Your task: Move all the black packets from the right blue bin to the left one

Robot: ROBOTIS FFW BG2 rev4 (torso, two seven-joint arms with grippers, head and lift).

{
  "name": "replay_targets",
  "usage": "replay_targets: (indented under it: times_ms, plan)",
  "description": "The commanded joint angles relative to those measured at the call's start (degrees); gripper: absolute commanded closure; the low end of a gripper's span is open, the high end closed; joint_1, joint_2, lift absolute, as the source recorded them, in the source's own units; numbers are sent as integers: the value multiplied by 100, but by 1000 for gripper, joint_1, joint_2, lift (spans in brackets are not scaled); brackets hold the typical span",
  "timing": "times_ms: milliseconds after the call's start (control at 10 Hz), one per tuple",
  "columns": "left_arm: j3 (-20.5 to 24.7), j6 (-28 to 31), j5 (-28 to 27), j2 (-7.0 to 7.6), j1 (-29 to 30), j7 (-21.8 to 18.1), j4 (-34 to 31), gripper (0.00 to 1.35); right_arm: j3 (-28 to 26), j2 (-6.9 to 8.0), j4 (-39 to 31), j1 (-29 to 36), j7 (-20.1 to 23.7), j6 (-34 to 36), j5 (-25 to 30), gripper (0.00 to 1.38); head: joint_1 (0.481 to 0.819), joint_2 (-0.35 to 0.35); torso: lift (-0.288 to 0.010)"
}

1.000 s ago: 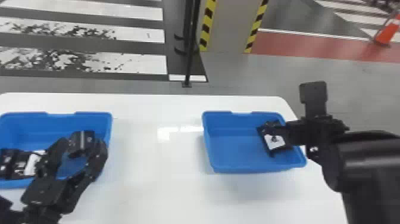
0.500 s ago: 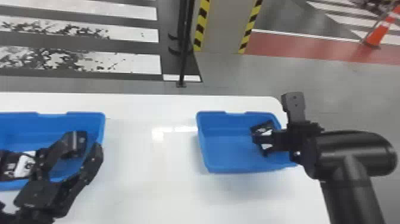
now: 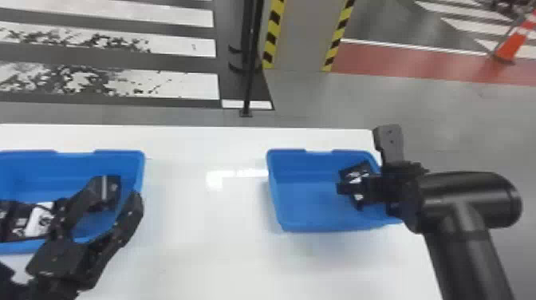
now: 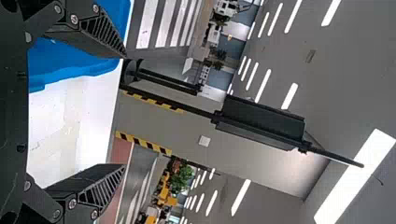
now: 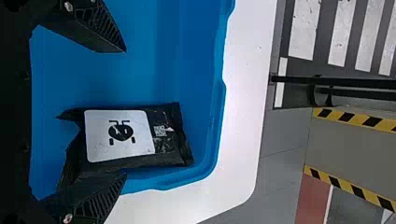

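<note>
Hovering over the right side of the right blue bin (image 3: pixel 319 223), the right gripper (image 3: pixel 365 161) has its fingers spread wide — one toward the left, the other toward the bin's right wall. Below it, a black packet (image 5: pixel 163 156) lies on the bin floor, in the far right part, with its white label (image 5: pixel 100 135) facing up and a black round drawing on that label. In the right wrist view the packet sits between the lines of the two fingers, closer to the right-hand one. Over at the left, the left gripper (image 3: pixel 125 189) is above the right part of the left blue bin (image 3: pixel 75 157), its fingers held well apart too. To the left of its fingers, black packets (image 3: pixel 14 223) with white labels lie close together at the near side of that bin. Both bins sit on a white table (image 3: pixel 191 259), well apart, with bare tabletop between them. Past the table's far edge come a thin black post (image 3: pixel 248 87), a grey pillar (image 3: pixel 305 36) with yellow and black striped edges — and, far right, an orange cone (image 3: pixel 510 48).
</note>
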Motion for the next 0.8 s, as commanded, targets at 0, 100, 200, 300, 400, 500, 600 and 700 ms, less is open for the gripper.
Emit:
replay_targets:
  times_ms: [0, 100, 200, 300, 400, 500, 600, 700]
  plan:
    - [11, 11, 0, -2, 14, -8, 0, 213, 15, -10, 141, -61, 0, 13, 47, 82, 695, -221, -140]
    - [11, 11, 0, -2, 14, -8, 0, 213, 15, -28, 240, -103, 0, 13, 47, 82, 695, -224, -140]
    - [22, 25, 0, -2, 14, -8, 0, 213, 27, -28, 240, -103, 0, 13, 82, 82, 695, -226, -140]
    - [22, 67, 0, -2, 14, -26, 0, 213, 38, -28, 282, -131, 0, 13, 105, 82, 695, -228, -140]
    - [11, 81, 0, -2, 0, -35, 0, 213, 38, -36, 324, -131, 0, 13, 116, 82, 695, -230, -140]
    - [11, 109, 0, -2, 0, -44, 0, 213, 38, -45, 352, -145, 0, 13, 127, 82, 695, -233, -140]
    - [11, 109, 0, -2, 0, -44, 0, 213, 38, -54, 409, -159, 0, 13, 139, 82, 695, -236, -140]
    - [11, 124, 0, -2, 0, -44, 0, 213, 38, -54, 479, -173, 0, -57, 127, 87, 695, -238, -140]
